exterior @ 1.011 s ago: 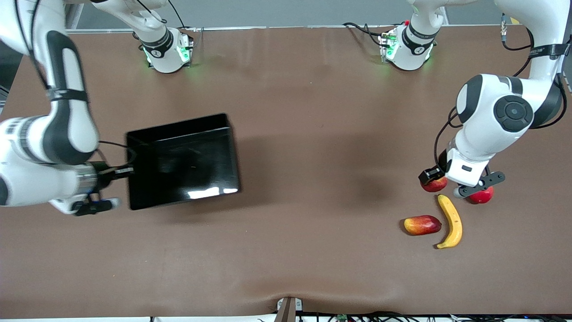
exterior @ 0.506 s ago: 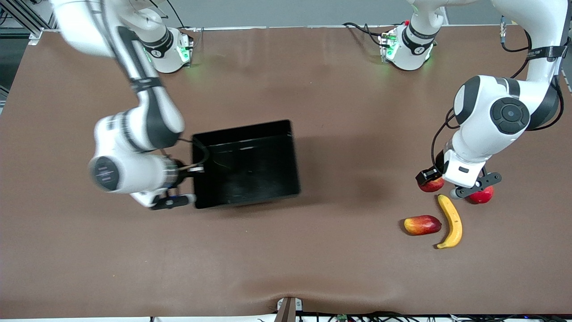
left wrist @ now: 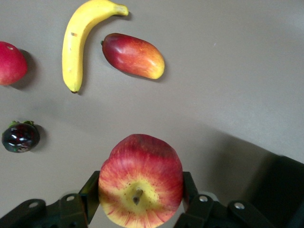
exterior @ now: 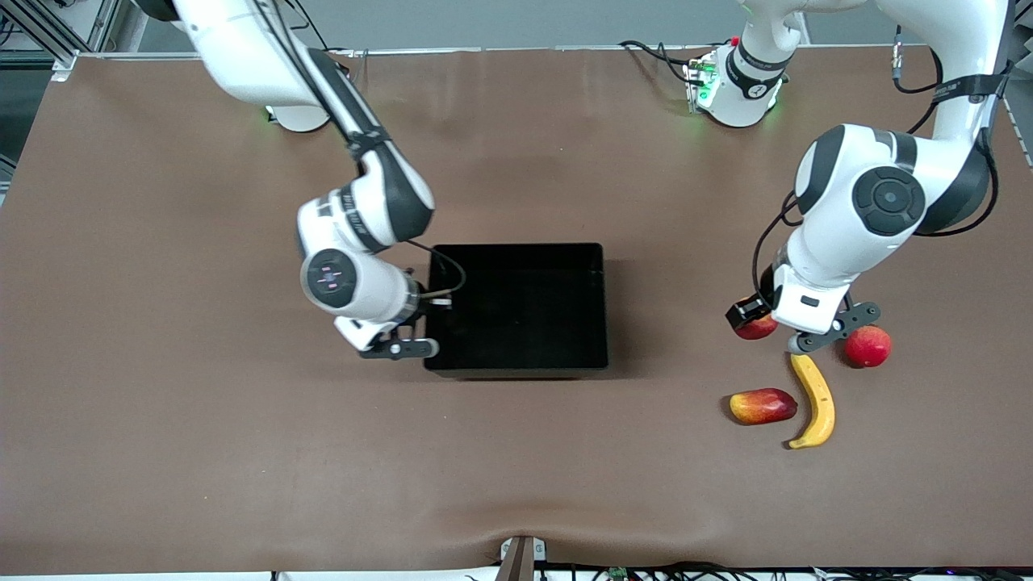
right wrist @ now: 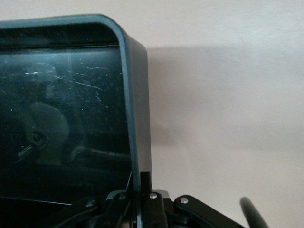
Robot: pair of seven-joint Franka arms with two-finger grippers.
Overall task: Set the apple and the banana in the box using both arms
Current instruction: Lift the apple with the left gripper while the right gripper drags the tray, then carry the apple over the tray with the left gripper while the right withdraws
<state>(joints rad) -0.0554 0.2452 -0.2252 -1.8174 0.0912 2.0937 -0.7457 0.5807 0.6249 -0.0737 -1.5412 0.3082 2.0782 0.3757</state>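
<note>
Left wrist view: left gripper [left wrist: 137,209] clamps the apple [left wrist: 140,179] above the brown table [left wrist: 228,71]; banana [left wrist: 80,40], mango-like fruit [left wrist: 134,55], dark small fruit [left wrist: 20,137] lie near. Front view hides that dark fruit. Right gripper [exterior: 421,311] pinches the box [exterior: 524,307] wall, mid-table.
</note>
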